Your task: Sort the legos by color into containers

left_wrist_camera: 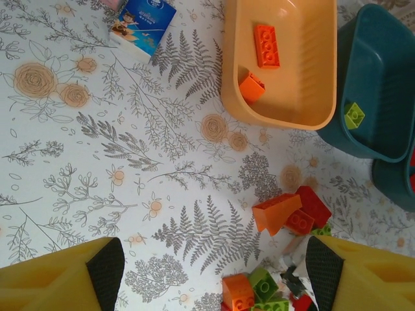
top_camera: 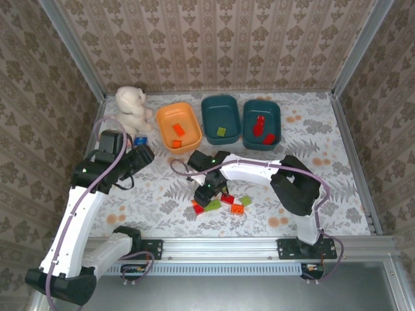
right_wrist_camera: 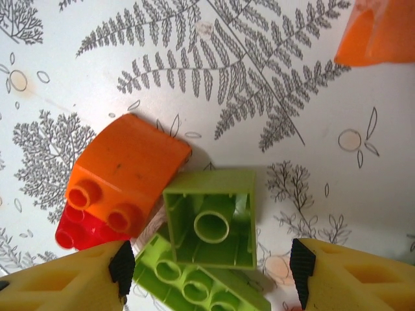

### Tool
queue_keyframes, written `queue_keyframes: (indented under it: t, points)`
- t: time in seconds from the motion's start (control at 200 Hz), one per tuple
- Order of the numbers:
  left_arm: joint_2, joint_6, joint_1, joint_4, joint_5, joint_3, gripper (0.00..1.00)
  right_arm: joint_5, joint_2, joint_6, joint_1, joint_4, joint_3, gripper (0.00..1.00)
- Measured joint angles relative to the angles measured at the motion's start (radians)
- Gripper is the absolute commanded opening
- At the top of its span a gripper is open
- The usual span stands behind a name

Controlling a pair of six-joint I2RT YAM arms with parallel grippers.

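Orange plastic tub (top_camera: 162, 123) and two dark teal plastic tubs (top_camera: 214, 111) hold a few bricks. A loose brick pile (top_camera: 228, 199) lies lower-centre, unsorted. Left fingers (left_wrist_camera: 107, 265) and right fingers (right_wrist_camera: 122, 269) gape wide, empty.

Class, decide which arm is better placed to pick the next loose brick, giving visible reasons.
Right. The right gripper hangs open just above the green brick in the pile, jaws either side of it. The left gripper is open too, but farther off.
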Motion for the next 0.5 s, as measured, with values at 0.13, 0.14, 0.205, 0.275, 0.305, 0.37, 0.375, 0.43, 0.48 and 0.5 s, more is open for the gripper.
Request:
queue_keyframes:
  t: [0.13, 0.14, 0.205, 0.275, 0.305, 0.37, 0.375, 0.43, 0.48, 0.5]
  points:
    - [0.007, -0.008, 0.000, 0.000, 0.000, 0.000, 0.77, 0.002, 0.014, -0.002, 0.000, -0.003, 0.018, 0.61]
    - [0.008, -0.008, 0.000, 0.000, 0.000, 0.000, 0.77, 0.002, 0.014, -0.003, 0.000, -0.003, 0.019, 0.61]
    - [0.013, -0.008, 0.000, 0.000, 0.000, 0.000, 0.77, 0.004, 0.020, -0.004, 0.000, -0.004, 0.031, 0.60]
    - [0.015, -0.010, 0.000, 0.001, 0.000, 0.000, 0.76, 0.004, 0.032, -0.004, 0.000, -0.005, 0.045, 0.59]
    - [0.016, -0.010, 0.000, 0.002, 0.000, 0.000, 0.76, 0.003, 0.037, -0.004, 0.000, -0.008, 0.050, 0.58]
    - [0.016, -0.011, 0.000, 0.003, 0.001, 0.000, 0.76, 0.004, 0.043, -0.004, 0.000, -0.013, 0.060, 0.58]
    - [0.016, -0.011, 0.000, 0.003, 0.001, 0.000, 0.76, 0.004, 0.043, -0.004, 0.000, -0.013, 0.060, 0.58]
    - [0.016, -0.011, 0.000, 0.003, 0.001, 0.000, 0.76, 0.006, 0.044, -0.004, 0.000, -0.017, 0.062, 0.62]
    - [0.016, -0.011, 0.000, 0.004, 0.001, 0.000, 0.76, 0.010, 0.044, -0.001, 0.000, -0.018, 0.062, 0.65]
    - [0.016, -0.011, 0.000, 0.004, 0.001, 0.000, 0.76, 0.011, 0.044, -0.002, 0.000, -0.018, 0.062, 0.65]
